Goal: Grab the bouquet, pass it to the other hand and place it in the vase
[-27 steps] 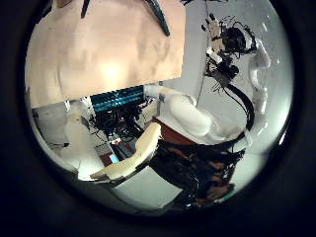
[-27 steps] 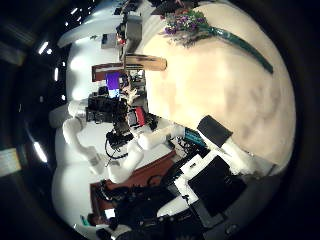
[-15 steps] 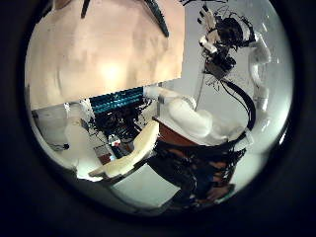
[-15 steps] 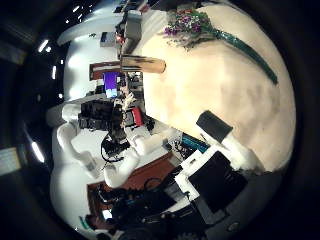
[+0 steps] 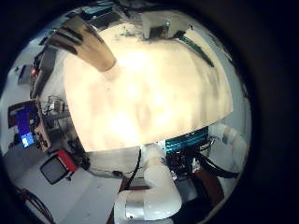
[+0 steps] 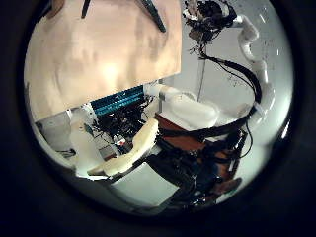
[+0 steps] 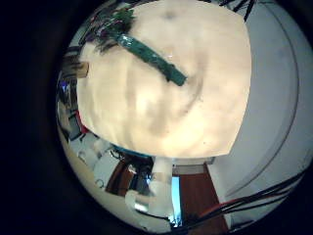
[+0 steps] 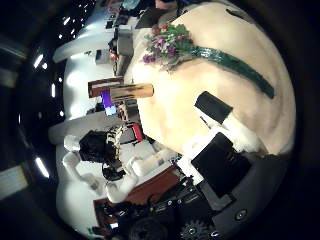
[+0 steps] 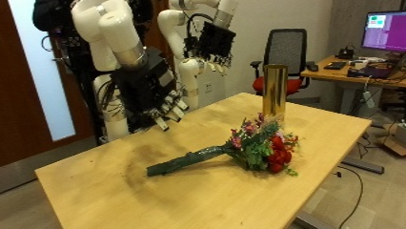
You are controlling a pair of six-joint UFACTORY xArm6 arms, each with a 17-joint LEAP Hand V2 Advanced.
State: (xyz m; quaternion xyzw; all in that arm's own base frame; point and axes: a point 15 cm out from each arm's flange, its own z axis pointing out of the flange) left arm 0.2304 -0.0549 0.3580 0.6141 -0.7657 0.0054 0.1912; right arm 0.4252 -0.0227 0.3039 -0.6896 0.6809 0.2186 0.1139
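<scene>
Right hand has dropped closer to the bouquet, which looms larger in its palm views; the pick is not started. Fingers are spread and empty. The bouquet lies flat on the counter below and ahead of the hand, stem end nearest. Vase stands upright beyond the blooms, near the counter's far edge. Left hand hangs high, relaxed and clear. Open counter surrounds the stem.

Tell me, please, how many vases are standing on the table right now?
1. The tall gold vase stands upright near the table's far edge, just beyond the flower end of the bouquet, which lies flat on the tabletop. No other vase shows in any view.
</scene>
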